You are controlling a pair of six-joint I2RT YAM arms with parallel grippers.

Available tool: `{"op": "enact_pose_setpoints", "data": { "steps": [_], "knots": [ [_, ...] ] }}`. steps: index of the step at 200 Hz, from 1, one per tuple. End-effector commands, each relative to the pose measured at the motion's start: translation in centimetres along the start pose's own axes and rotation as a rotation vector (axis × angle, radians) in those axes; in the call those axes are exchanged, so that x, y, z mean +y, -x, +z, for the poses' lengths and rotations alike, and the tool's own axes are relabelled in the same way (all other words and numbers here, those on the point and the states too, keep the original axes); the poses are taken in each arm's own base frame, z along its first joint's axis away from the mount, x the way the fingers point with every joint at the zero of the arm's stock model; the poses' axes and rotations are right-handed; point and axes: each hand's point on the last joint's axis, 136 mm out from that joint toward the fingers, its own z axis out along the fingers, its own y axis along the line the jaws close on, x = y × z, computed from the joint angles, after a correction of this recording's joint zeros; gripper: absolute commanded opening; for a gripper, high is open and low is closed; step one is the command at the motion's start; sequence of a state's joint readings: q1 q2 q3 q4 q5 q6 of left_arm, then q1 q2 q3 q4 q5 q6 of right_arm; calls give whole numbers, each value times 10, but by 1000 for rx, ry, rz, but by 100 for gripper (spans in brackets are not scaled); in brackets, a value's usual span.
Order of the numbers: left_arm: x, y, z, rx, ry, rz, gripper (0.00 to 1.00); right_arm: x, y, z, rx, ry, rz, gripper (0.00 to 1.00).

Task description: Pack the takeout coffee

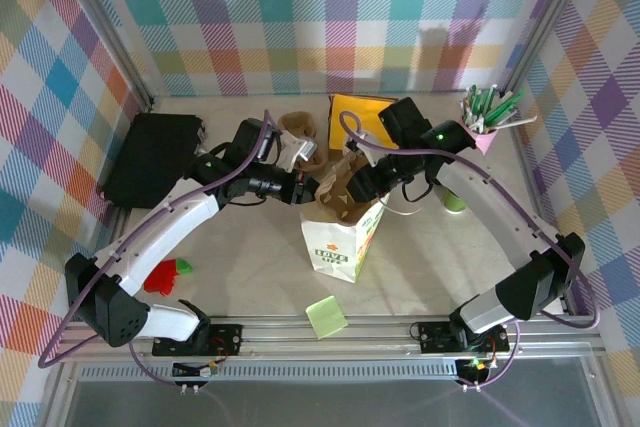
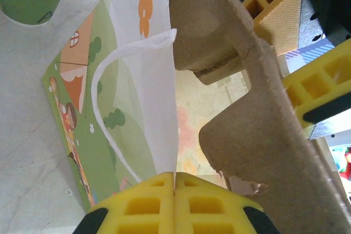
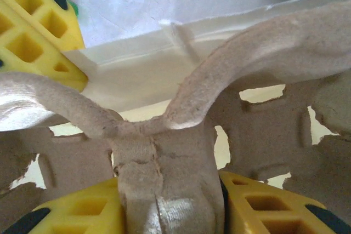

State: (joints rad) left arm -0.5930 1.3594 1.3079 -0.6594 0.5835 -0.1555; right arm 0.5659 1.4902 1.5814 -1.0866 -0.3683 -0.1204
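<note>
- Takeout coffee point(image 1: 455, 199), top view: it stands on the pale table point(image 1: 250, 267) right of the paper bag point(image 1: 340, 237), partly under the right arm. Plaid walls point(image 1: 300, 17) close three sides. A black box point(image 1: 150, 157) sits far left, a pink cup of pens point(image 1: 487, 127) far right, and a green note point(image 1: 327, 317) near the front rail.
- Left wrist: the left gripper point(image 2: 174, 184) has its yellow fingers pressed together on the bag's white rim. The cup's green band shows upper left on the faintly veined surface.
- Right wrist: the right gripper point(image 3: 167, 204) pinches the centre ridge of the brown pulp carrier point(image 3: 247, 58), with the bag's rim just behind.
</note>
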Motion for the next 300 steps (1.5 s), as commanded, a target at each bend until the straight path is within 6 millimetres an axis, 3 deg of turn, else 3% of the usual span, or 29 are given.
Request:
{"op": "enact_pose_setpoints", "data": {
  "steps": [1, 71, 81, 101, 119, 158, 216, 255, 300],
  "knots": [
    [-13, -8, -6, 40, -46, 40, 0, 1, 3, -9, -47, -4, 47, 41],
    [-16, -7, -7, 37, -61, 61, 0, -33, -11, 11, 26, -134, 100, 40],
    [-16, -6, -9, 33, -49, 60, 2, -33, -12, 12, 32, -129, 102, 40],
    [-14, 1, -17, 9, 0, 51, 20, -28, -12, 9, 20, -115, 92, 40],
    [-12, 7, -27, -28, 41, 35, 29, -25, -15, 7, 16, -104, 82, 40],
    [-20, 16, -42, -95, 44, 9, 29, -18, -21, 3, 21, -82, 59, 40],
    [-18, 8, -28, -57, 17, 12, 39, -20, -18, 5, 29, -86, 38, 41],
    [0, 3, -15, -16, 71, 6, 36, -27, -19, 6, 52, -117, 11, 41],
    [7, -7, -2, 25, 57, -14, 24, -33, -18, 4, 61, -156, 27, 41]
  ]
}}
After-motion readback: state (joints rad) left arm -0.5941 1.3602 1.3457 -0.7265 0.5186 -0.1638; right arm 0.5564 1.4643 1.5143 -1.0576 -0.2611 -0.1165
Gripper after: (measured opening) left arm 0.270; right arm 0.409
